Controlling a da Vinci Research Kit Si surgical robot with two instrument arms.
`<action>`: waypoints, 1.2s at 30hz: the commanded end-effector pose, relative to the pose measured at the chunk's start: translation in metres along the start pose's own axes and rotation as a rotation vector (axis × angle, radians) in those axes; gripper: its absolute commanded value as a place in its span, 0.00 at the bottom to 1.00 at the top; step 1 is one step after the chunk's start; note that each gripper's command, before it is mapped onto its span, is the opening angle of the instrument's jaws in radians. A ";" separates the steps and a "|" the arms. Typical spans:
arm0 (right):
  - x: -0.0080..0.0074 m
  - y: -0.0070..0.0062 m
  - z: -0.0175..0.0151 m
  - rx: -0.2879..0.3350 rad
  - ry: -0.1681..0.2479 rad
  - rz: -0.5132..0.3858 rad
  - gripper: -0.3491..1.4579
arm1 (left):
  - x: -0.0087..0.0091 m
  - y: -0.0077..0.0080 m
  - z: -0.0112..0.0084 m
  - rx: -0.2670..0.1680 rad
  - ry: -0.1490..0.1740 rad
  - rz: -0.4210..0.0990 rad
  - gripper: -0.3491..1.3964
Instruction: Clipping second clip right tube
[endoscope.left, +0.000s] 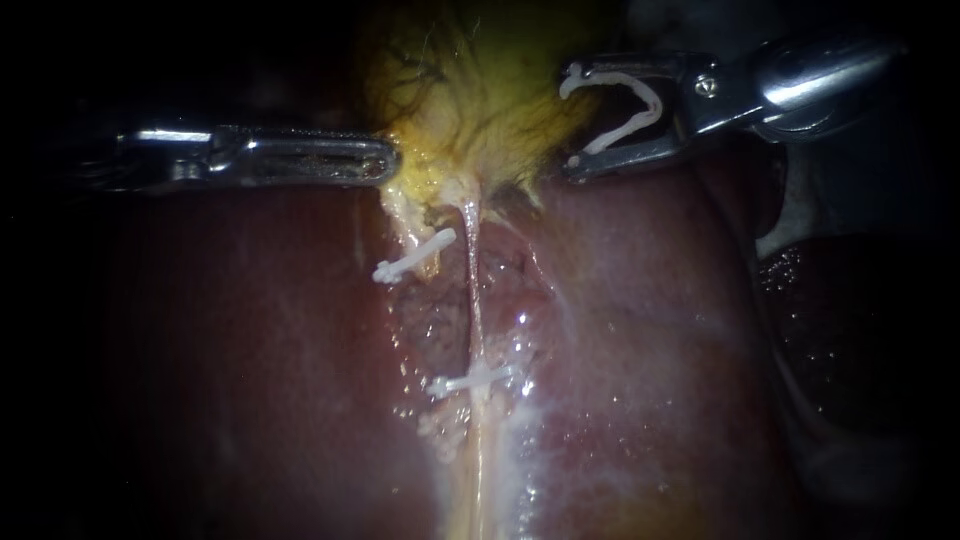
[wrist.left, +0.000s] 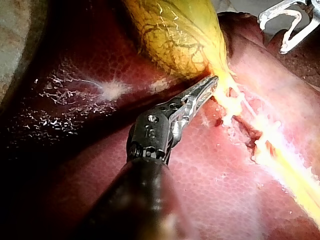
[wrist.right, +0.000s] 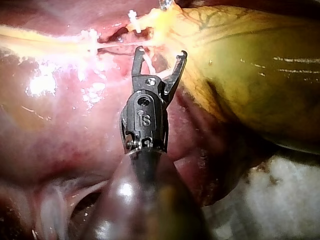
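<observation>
The yellow gallbladder (endoscope.left: 480, 90) lies at the top over the dark red liver (endoscope.left: 250, 350). From its neck a thin pale right tube (endoscope.left: 473, 300) runs down and carries one white clip (endoscope.left: 475, 380) low on it. Another white clip (endoscope.left: 412, 257) sits on the strand to its left. My left instrument (endoscope.left: 388, 162) has its jaws shut on the gallbladder's neck (wrist.left: 212, 82). My right instrument (endoscope.left: 568, 122) holds an open white clip (endoscope.left: 640, 110) between wide-standing jaws, up and to the right of the tube and clear of it. In the right wrist view its tips (wrist.right: 161, 52) point at the dissected bed.
The raw dissected bed (endoscope.left: 440, 320) lies around the tube, wet and glistening. White gauze (wrist.right: 280, 200) lies beside the liver's edge, behind my right instrument. A darker lobe (endoscope.left: 850, 330) sits at the far right.
</observation>
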 end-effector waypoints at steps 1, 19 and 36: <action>0.0000 0.0000 -0.0001 0.000 0.000 0.000 0.52 | 0.0000 0.0000 0.0000 -0.001 0.000 0.000 0.00; 0.0002 0.0000 -0.0003 0.002 0.000 -0.005 0.52 | -0.0055 0.0004 -0.0068 -0.020 -0.030 -0.014 0.00; 0.0007 -0.0028 0.0018 0.161 0.045 0.270 0.49 | -0.0067 0.0002 -0.0083 -0.036 -0.051 -0.008 0.00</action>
